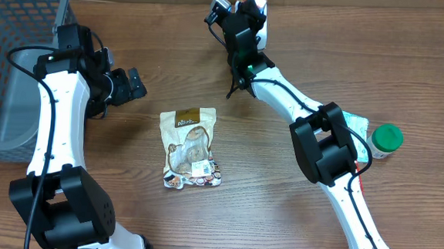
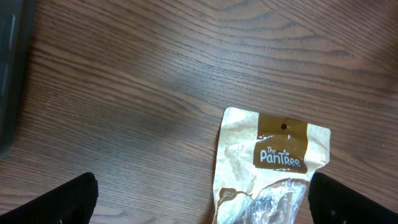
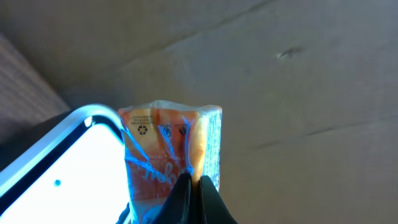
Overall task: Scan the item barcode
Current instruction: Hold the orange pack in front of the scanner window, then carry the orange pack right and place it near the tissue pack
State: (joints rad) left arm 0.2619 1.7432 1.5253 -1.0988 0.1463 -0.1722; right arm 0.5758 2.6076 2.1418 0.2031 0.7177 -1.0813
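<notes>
The right pincer point(image 3: 194, 194) is closed tight on the lower edge of a small orange packet point(image 3: 169, 149). The two dark fingers meet in a narrow wedge at the bottom centre of the right wrist view. The packet stands up from them, crinkled and glossy, with a recycling mark near its top left corner. Just to its left a white lit panel point(image 3: 56, 171) with a dark rim fills the lower left of that view. The packet's edge overlaps the panel's edge, but whether they touch cannot be told. In the overhead view this pincer sits at the top centre of the frame, right against a white device point(image 1: 256, 1) at the far edge of the counter point(image 1: 294, 214). The left pincer point(image 1: 134, 84) is in the upper left of the overhead frame with its jaws spread wide and nothing between them. In the left wrist view its dark fingertips point(image 2: 62, 200) show only at the two bottom corners. Below and to the right of it, at the middle of the counter, a tan pouch point(image 1: 191, 147) lies flat, printed "The Pantree" on a brown band at its top. A grey mesh basket point(image 1: 10, 57) takes up the upper left corner. At the right edge a jar with a green cap point(image 1: 385, 139) stands just beside the right arm.
</notes>
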